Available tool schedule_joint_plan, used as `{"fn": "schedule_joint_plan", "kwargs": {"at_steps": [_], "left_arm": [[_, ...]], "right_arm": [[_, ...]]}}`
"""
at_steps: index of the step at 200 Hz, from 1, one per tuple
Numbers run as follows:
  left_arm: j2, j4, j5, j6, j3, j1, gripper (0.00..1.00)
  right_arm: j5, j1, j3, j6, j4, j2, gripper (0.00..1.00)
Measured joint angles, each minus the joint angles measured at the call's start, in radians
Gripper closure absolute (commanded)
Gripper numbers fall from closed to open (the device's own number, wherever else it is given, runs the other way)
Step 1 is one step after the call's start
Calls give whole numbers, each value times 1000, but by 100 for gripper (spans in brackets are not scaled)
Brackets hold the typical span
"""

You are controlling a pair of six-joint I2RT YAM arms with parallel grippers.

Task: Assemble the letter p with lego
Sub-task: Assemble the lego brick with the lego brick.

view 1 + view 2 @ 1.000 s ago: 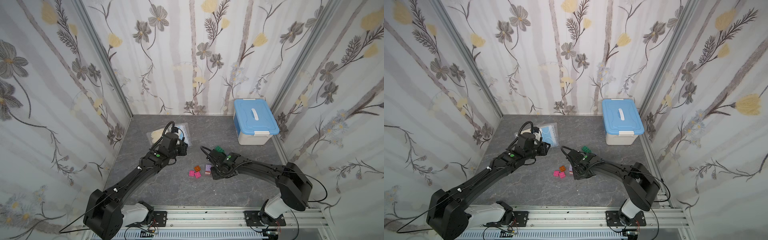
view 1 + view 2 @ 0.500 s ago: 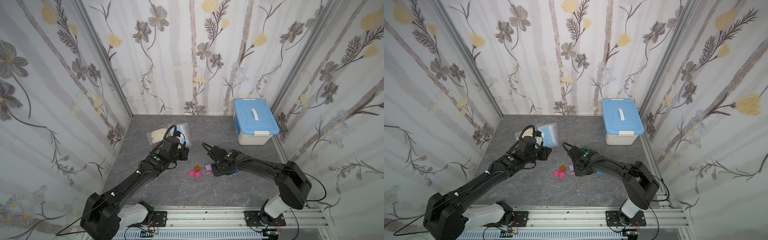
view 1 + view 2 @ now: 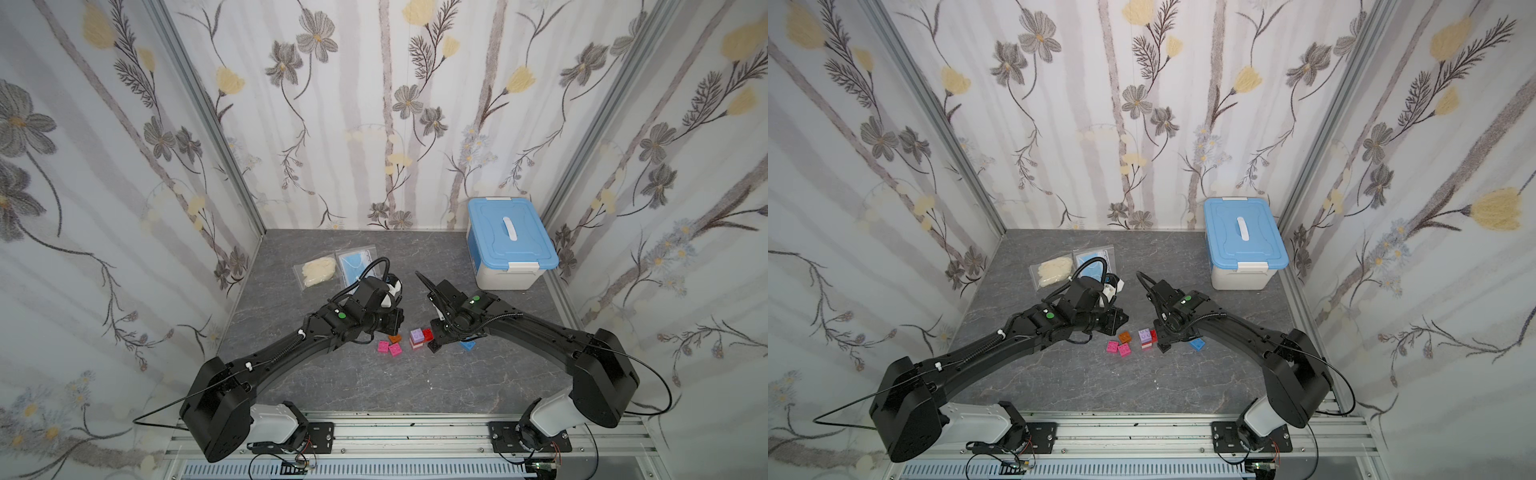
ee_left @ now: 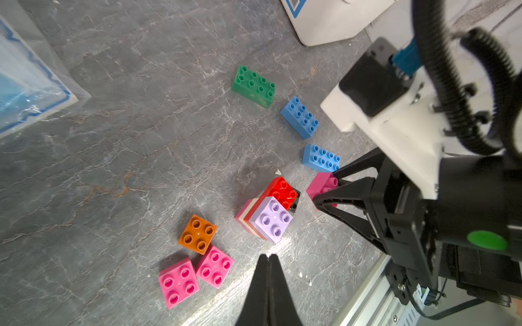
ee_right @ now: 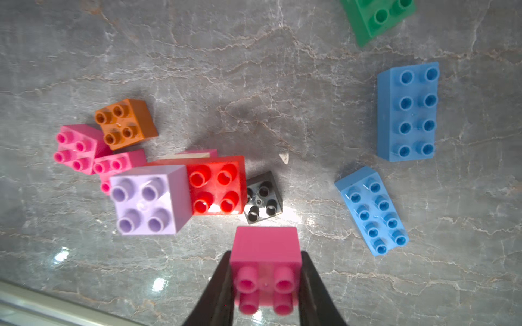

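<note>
Right gripper [image 5: 265, 255] is clamping a pink square brick [image 5: 265, 242] by its sides, near the lavender-on-red stack [image 5: 180, 192]. Left gripper [image 4: 268, 258] is hovering fully closed, holding nothing, above the grey table [image 4: 141, 141].

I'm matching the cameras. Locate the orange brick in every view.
Both top views: orange brick, just below picture centre.
Left wrist: orange brick, lower middle.
Right wrist: orange brick, left, above middle.
Shared landmark: lavender brick, close by in all four.
</note>
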Motion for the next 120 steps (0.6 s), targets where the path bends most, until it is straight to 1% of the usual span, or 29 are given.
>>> {"fn": "schedule_joint_plan", "kwargs": {"at_steps": [15, 55, 85, 120], "left_arm": [[34, -8, 25, 2, 13, -6, 100], [135, -14, 84, 7, 34, -22, 100], [178, 6, 111, 6, 34, -24, 100], [217, 53, 133, -2, 34, -26, 100]], "right_arm": [[-37, -16, 29, -34, -17, 18, 85], [-74, -49, 93, -92, -65, 61, 85], [-107, -53, 111, -107, -75, 85, 85], [-117, -55, 116, -108, -74, 112, 85]]}}
